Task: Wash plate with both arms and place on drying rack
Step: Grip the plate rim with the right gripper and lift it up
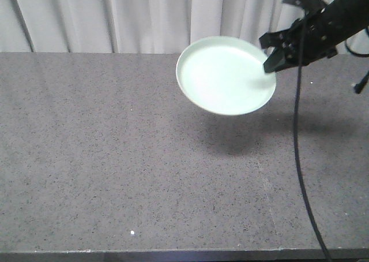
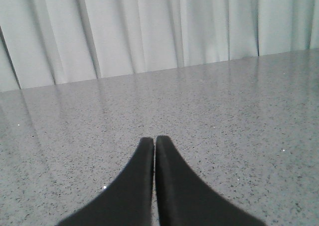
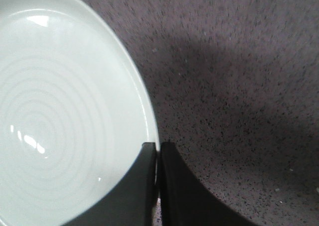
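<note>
A pale mint-green plate (image 1: pixel 225 74) hangs tilted above the grey speckled counter, with its shadow on the stone below. My right gripper (image 1: pixel 271 63) comes in from the upper right and is shut on the plate's right rim. In the right wrist view the plate (image 3: pixel 60 116) fills the left side, its rim pinched between the black fingers of the right gripper (image 3: pixel 158 147). In the left wrist view my left gripper (image 2: pixel 154 140) is shut on nothing, low over bare counter. The drying rack is out of view.
The grey speckled counter (image 1: pixel 115 158) spreads across the front view, with its front edge (image 1: pixel 173 253) at the bottom. White curtains (image 1: pixel 144 14) hang behind it. A black cable (image 1: pixel 300 158) drops from the right arm across the counter's right side.
</note>
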Controlling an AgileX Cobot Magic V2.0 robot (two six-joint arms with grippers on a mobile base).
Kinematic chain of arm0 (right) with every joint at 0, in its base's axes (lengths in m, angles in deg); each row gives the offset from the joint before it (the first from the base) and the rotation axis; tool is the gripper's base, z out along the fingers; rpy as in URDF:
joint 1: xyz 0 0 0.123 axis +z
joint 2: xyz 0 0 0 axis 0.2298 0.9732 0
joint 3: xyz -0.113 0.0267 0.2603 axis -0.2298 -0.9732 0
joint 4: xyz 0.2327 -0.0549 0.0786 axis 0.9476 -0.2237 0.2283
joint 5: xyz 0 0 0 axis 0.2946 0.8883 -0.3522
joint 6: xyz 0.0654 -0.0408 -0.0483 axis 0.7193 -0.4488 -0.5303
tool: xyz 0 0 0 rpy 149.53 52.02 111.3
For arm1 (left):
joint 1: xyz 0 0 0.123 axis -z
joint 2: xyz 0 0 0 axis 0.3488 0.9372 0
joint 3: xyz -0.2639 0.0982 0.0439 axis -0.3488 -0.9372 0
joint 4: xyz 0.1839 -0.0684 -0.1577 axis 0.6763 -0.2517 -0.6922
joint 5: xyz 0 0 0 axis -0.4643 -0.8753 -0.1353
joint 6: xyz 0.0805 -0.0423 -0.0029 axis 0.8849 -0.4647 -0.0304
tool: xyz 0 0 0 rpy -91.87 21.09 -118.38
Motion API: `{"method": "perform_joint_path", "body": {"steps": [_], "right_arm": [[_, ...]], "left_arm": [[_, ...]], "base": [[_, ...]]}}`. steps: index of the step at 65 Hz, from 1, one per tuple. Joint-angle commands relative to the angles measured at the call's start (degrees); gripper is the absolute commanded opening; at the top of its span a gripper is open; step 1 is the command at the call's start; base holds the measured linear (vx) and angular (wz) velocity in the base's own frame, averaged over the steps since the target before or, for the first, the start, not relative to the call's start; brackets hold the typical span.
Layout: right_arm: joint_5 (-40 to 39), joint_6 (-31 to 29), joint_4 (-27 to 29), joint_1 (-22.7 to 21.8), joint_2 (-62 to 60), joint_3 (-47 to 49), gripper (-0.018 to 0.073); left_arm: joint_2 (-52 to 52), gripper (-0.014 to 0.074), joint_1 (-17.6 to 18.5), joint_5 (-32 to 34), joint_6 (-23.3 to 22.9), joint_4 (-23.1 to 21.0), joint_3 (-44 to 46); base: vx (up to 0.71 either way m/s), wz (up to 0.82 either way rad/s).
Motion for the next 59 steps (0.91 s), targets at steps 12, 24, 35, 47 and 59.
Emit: {"method": "perform_joint_path", "body": {"steps": [12,24,35,47,59], "right_arm": [[2.48,-7.92,13.54,-9.53,-14.71,-5.35,-0.0010],[0.92,-17.04,22.85,-15.56,-26.23,-23.44,-0.0010],[0.95,-22.68,28.87,-20.79,-36.97,-38.05,-0.0010],[0.91,-24.42,30.57,-21.53,-47.60,-48.17,-0.0010],[-0.17,-24.21,31.57,-21.53,-57.23,-52.56,-0.0010]], "left_arm": [[-0.86,-0.0006,0.31,4.30,-0.06,-0.48,-1.00],[-0.86,-0.0006,0.31,4.30,-0.06,-0.48,-1.00],[-0.86,-0.0006,0.31,4.30,-0.06,-0.48,-1.00],[-0.86,-0.0006,0.31,4.30,-0.06,-0.48,-1.00],[-0.86,-0.0006,0.31,4.30,-0.06,-0.48,-1.00]], "base": [[0.00,0.00],[0.00,0.00],[0.00,0.00],[0.00,0.00],[0.00,0.00]]}}
